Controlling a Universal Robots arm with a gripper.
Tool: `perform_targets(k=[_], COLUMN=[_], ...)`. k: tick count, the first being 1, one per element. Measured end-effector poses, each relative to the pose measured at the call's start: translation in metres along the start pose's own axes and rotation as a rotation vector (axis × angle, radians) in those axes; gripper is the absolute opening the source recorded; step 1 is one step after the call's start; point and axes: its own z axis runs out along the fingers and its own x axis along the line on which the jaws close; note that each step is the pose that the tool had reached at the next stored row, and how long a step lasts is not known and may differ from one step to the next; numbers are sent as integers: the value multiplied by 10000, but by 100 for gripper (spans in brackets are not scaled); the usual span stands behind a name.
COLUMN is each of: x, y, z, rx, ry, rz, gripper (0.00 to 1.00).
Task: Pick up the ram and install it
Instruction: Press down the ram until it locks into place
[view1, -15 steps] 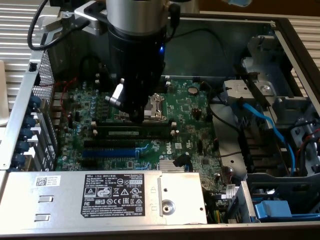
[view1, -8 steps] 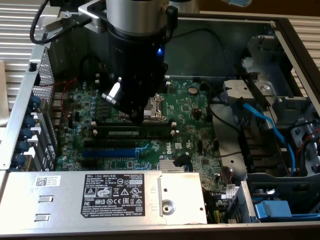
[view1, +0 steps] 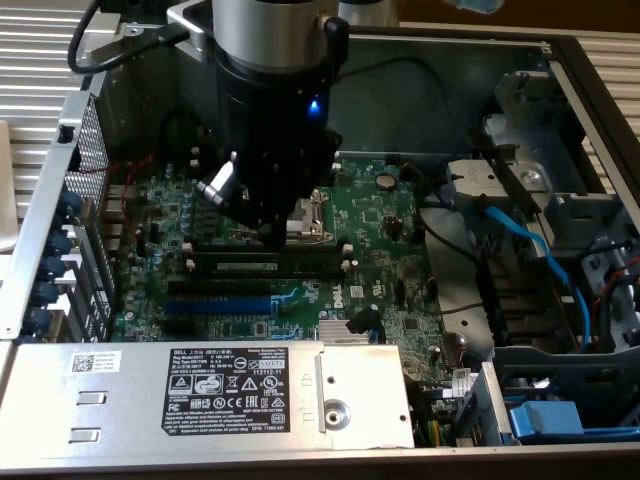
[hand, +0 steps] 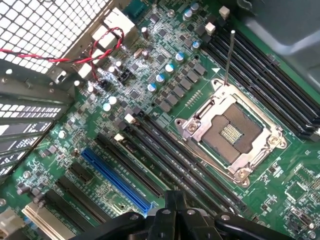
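Gripper: black robot gripper (view1: 283, 232) (hand: 175, 201) hangs low inside the open computer case, directly over the memory area of the board. It is closed, and nothing can be seen in its grasp.
Ram: long narrow green circuit stick with a small white label (view1: 265, 266) lies lengthwise in line with the memory slots, just under the gripper in the exterior view. Whether it is fully seated cannot be told.
Memory slots: long black plastic slots with white end clips (view1: 262, 284) (hand: 172, 161) run parallel to one another, between the processor socket and the blue slot.
Processor socket: square silver metal socket frame (view1: 312, 216) (hand: 231, 133) is empty, with its thin lever rod standing free; it sits just beside the memory slots.
Blue slot: long blue plastic expansion slot (view1: 220, 303) (hand: 116, 179) runs parallel to the black slots, on the side away from the socket.
Board: green motherboard with small round capacitors (view1: 375, 215) (hand: 165, 75) lies flat on the case floor.
Power supply: grey metal box with a black-and-white label (view1: 200, 392) sits along the near edge in the exterior view.
Cables: light blue flat cable (view1: 530, 242) crosses the drive bay on the exterior view's right; red and black twisted wires (hand: 75, 57) run past the perforated metal case wall (hand: 45, 25).
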Motion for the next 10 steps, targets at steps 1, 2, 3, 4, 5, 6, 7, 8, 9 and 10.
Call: perform_targets(k=[1,2,3,4,5,6,7,8,9,10], x=[0,0,0,0,0,0,0,0,0,0], y=[0,0,0,0,0,0,0,0,0,0], z=[1,2,3,4,5,6,7,8,9,10], rx=[-3,-7,-10,-14,-18,-21,-25,-28,-32,-35], ry=[5,9,13,17,22,26,30,35,38,43], rz=[162,317,479,648,809,969,1130,1300,1457,1617], gripper=[10,10,10,10,10,10,10,10,10,10])
